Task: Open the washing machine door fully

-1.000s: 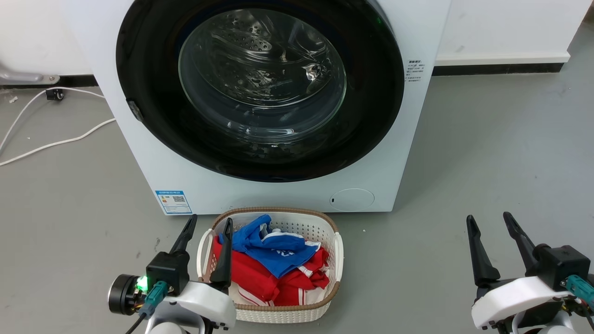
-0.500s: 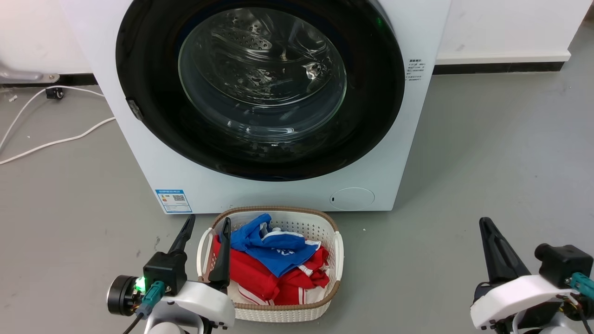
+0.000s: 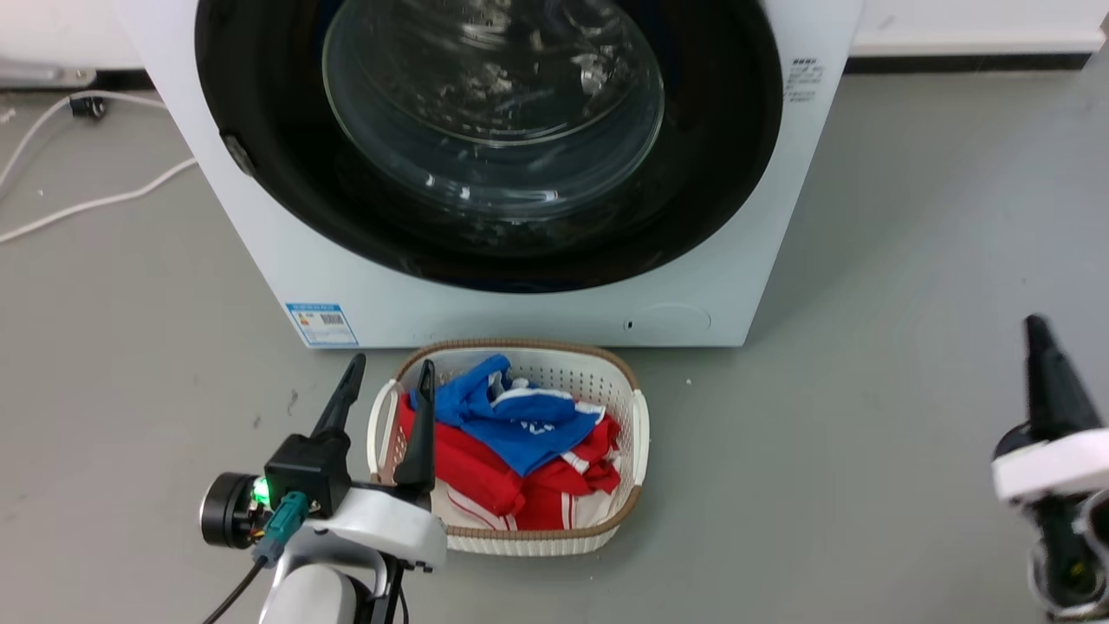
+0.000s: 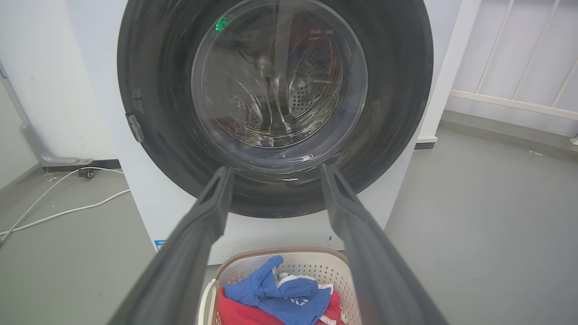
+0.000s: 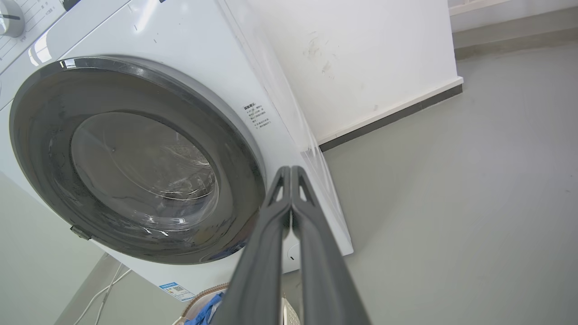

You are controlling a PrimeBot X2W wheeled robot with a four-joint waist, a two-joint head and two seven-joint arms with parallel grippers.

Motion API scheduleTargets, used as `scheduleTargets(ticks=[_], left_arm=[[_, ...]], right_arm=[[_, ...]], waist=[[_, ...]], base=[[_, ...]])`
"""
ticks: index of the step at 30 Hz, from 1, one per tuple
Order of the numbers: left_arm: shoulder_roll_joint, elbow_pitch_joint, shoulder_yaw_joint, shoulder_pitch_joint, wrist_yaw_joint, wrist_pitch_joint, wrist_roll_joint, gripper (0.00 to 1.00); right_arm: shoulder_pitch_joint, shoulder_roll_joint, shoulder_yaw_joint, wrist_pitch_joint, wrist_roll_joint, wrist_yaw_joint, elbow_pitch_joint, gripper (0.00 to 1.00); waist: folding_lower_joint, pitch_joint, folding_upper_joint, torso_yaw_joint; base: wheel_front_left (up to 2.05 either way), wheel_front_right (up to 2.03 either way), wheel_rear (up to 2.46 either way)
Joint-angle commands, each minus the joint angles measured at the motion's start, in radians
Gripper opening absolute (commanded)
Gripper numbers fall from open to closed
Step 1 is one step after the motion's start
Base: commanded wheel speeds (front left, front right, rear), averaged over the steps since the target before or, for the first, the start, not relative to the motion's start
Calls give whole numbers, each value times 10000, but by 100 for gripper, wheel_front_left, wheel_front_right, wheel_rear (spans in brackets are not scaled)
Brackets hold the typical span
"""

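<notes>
Progress, as I judge it, stands at nothing done: the washing machine door (image 3: 489, 130) sits shut, flush in the front of the white machine (image 3: 364, 295), with no gap showing round its black ring. Left tool (image 3: 391, 363) hangs with its two fingers spread apart and nothing between them, low over the left rim of the laundry basket (image 3: 639, 416), well short of the door. Right tool (image 5: 290, 170) has its fingers pressed together, holding nothing, out to the right of the machine and apart from it. Small grey tab (image 3: 236, 154) on the door's left edge looks a likely place to pull, though I cannot tell for sure. Everything is left: reach the door, free it, swing it wide
</notes>
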Motion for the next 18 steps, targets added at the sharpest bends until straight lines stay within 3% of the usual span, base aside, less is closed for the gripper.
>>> scheduleTargets(ticks=[1,12,18], left_arm=[[-11,-75,22,-170,47,-25,-25,100],[-78,-626,-24,-857,227,-25,77,100],[-95,-856,-182,-1285,313,-25,50,100]], right_arm=[[-351,7,-224,74,459,1,120,0],[-3101,-711,-2243,1062,3745,2,1751,0],[-4934,-1021,-3107,2163,5657,2,2853,0]], waist=[[0,293,0,6],[0,1683,0,76],[0,2399,0,237]], base=[[0,0,0],[0,0,0],[0,0,0]])
